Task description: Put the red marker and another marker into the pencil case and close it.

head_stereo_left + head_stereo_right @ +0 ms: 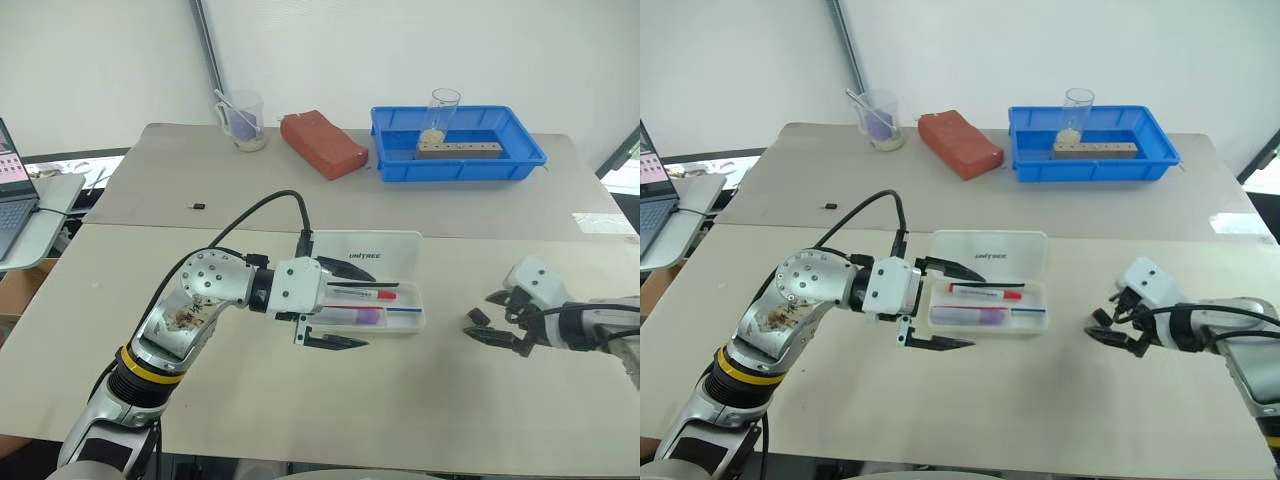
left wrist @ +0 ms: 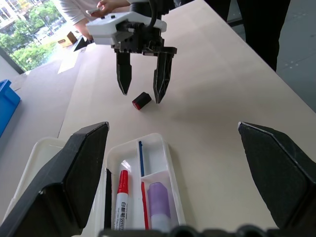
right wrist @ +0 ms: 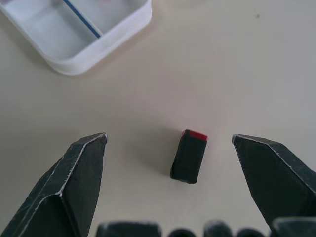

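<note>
The pencil case (image 1: 987,293) lies open mid-table, lid tilted back toward the far side. Inside, the red marker (image 1: 985,291) lies in the far compartment and the purple highlighter (image 1: 983,317) in the near one. The left gripper (image 1: 935,305) hangs at the case's left end, jaws spread wide and empty, hiding that end in the left eye view. To the right, across bare tabletop, the right gripper (image 1: 492,322) is spread around a small black block (image 3: 189,155) with one red end, not touching it. The blue tray (image 1: 525,160) sits by the far edge.
</note>
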